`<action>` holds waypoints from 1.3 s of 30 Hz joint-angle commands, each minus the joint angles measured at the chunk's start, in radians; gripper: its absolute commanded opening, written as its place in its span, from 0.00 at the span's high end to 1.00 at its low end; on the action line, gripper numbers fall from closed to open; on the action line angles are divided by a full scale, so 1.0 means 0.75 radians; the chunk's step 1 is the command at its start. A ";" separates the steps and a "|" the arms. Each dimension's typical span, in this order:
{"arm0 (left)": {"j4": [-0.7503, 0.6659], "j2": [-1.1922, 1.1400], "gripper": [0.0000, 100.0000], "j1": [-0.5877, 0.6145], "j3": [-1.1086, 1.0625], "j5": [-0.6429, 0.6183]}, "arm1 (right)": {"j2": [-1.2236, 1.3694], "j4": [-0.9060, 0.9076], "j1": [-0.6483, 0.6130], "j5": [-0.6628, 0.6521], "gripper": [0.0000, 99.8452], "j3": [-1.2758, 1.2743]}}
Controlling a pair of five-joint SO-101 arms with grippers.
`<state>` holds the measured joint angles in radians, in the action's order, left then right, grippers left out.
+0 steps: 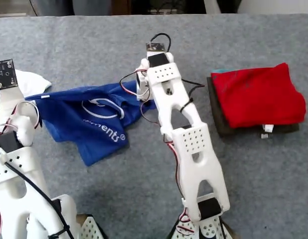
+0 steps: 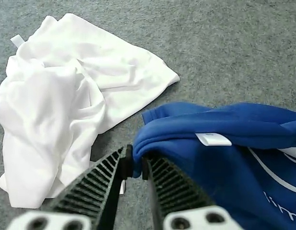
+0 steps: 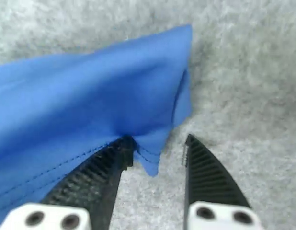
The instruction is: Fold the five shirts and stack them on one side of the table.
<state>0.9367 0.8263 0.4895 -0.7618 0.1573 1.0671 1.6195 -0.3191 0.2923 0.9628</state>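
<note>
Corners explain the arrangement: the blue shirt (image 1: 94, 119) lies rumpled and half spread at centre left of the high view. Each arm sits at one end of it, which looks like the set-up for pulling it flat before a fold. The left gripper (image 2: 133, 162) is clamped on a bunched edge of the cloth near the neck label (image 2: 212, 139), at the shirt's left end. The right gripper (image 3: 157, 146) is at the opposite end, near the frame's centre. Its jaws stand apart, with a hemmed corner of the shirt hanging between them against one finger and not pinched, so I judge that grip is not yet made. The shirt is a deep blue knit with white print on its front, creased, with one flap trailing toward the lower frame. A crumpled white shirt (image 2: 66, 105) lies unfolded just beside it at the upper left of the high view. At the right of the frame a red shirt (image 1: 256, 94) sits folded on a dark shirt (image 1: 221, 124) on the grey table (image 1: 253, 179); that side seems chosen for the stack.
</note>
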 commanded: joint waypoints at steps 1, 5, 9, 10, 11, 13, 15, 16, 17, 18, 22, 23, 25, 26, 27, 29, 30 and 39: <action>-0.018 0.016 0.97 0.015 0.017 0.008 | 0.015 -0.037 -0.008 -0.039 0.92 0.021; -0.016 0.016 0.97 0.015 0.019 0.008 | 0.017 -0.041 -0.006 -0.086 0.93 0.021; -0.014 0.016 0.97 0.015 0.019 0.008 | 0.009 -0.035 0.000 -0.086 0.98 0.024; -0.014 0.016 0.97 0.015 0.021 0.008 | 0.009 -0.031 0.002 -0.086 0.99 0.036; -0.014 0.016 0.97 0.015 0.021 0.008 | 0.009 -0.016 0.010 -0.086 0.98 0.054; -0.014 0.016 0.97 0.015 0.021 0.008 | 0.011 0.029 0.031 -0.086 0.99 0.105; -0.018 0.016 0.97 0.015 0.021 0.008 | 0.011 0.108 0.055 -0.086 0.99 0.204; -0.023 0.016 0.97 0.011 0.024 0.008 | 0.011 0.160 0.068 -0.086 0.99 0.267; -0.023 0.016 0.97 0.005 0.034 0.008 | 0.009 0.196 0.082 -0.086 0.99 0.332; -0.018 0.016 0.97 0.003 0.054 0.002 | 0.007 0.200 0.100 -0.086 0.99 0.386; -0.012 0.016 0.97 -0.034 0.167 0.000 | -0.118 0.198 0.164 -0.086 0.99 0.502; -0.012 0.016 0.97 -0.042 0.195 0.000 | -0.167 0.198 0.176 -0.086 0.99 0.508; -0.012 0.016 0.97 -0.062 0.251 0.000 | -0.289 0.198 0.190 -0.086 0.99 0.510; -0.012 0.016 0.97 -0.075 0.273 0.000 | -0.357 0.198 0.198 -0.086 0.99 0.506; -0.012 0.016 0.97 -0.085 0.294 0.000 | -0.418 0.198 0.207 -0.086 0.99 0.506; -0.010 0.016 0.97 -0.107 0.330 0.000 | -0.533 0.198 0.211 -0.086 0.99 0.504; -0.012 0.016 0.97 -0.109 0.343 0.000 | -0.580 0.198 0.213 -0.086 0.99 0.502; -0.014 0.004 0.97 0.024 0.555 0.006 | -0.825 0.196 0.413 -0.170 0.99 0.267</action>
<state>0.9367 0.8263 0.4695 -0.4534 0.1573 0.5501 1.7622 -0.0767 0.1788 1.1960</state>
